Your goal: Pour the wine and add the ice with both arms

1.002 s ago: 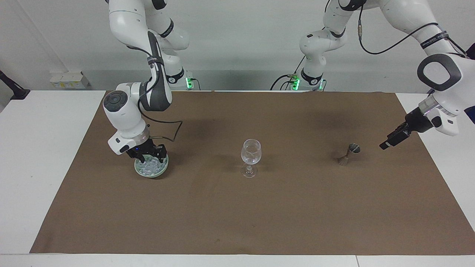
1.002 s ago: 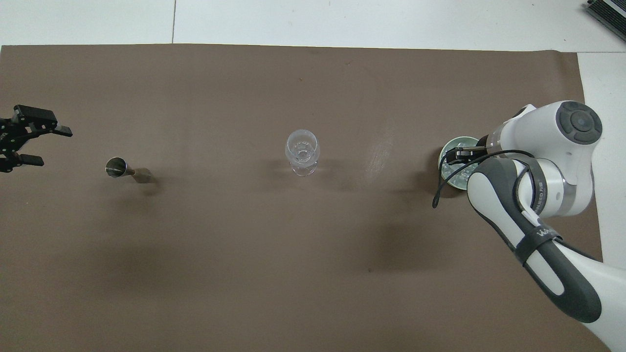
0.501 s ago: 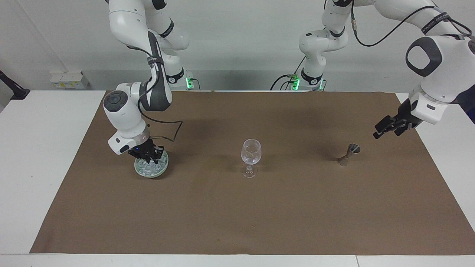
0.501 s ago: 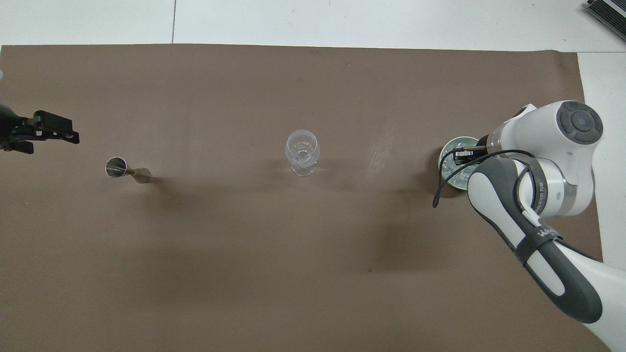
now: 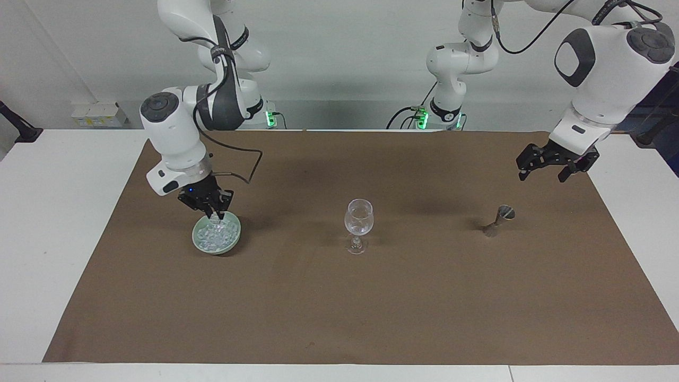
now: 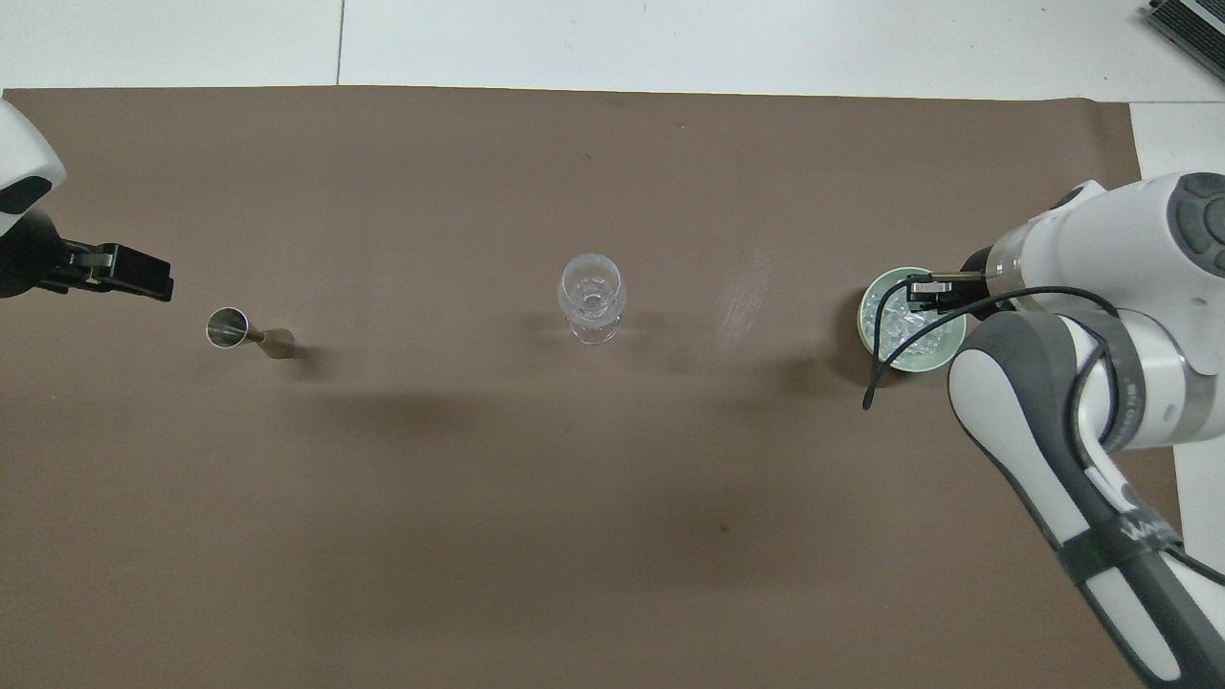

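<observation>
A: At the right arm's end of the bench, where is the ice?
B: Heaped in the pale green bowl, just under the right claw, whose fingertips are pinched together above the heap; whether a chunk is caught there, I cannot tell.
A: And the left claw?
B: Spread wide, waiting in the air above the jigger. The wine glass stands between.

2 white arms, grey joints, black cables.

Brown mat covers white table; power strip at wall near right arm's end.
</observation>
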